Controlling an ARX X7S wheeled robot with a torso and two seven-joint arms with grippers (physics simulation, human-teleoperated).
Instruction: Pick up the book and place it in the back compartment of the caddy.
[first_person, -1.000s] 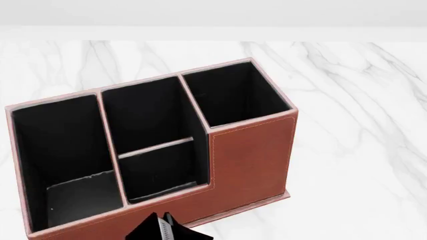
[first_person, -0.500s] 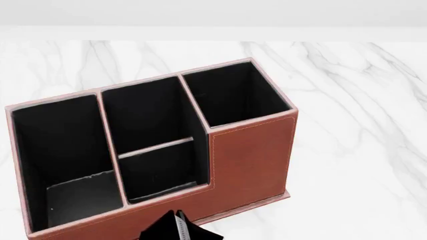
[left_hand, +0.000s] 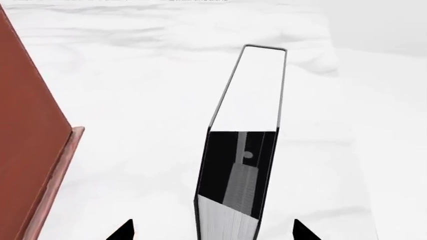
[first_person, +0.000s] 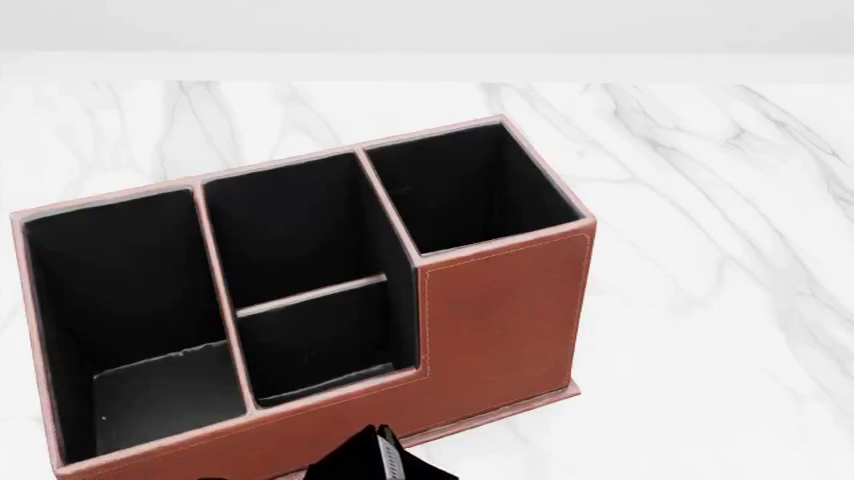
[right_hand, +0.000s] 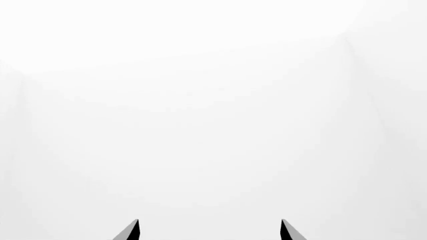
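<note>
In the left wrist view the book is seen between the two dark fingertips of the left gripper — black spine facing the camera, white page edges running away behind it. The tips are spread wide, with a gap showing between each tip and the book; whether the book is touched further in cannot be told. Off to one side of the fingers, apart from the book, the red-brown wall of the caddy is seen standing on the marble table.

In the head view a gripper is seen just in front of the caddy's low front wall, its compartments holding nothing visible.

The right gripper's fingertips are spread — only blank white is seen between them.
</note>
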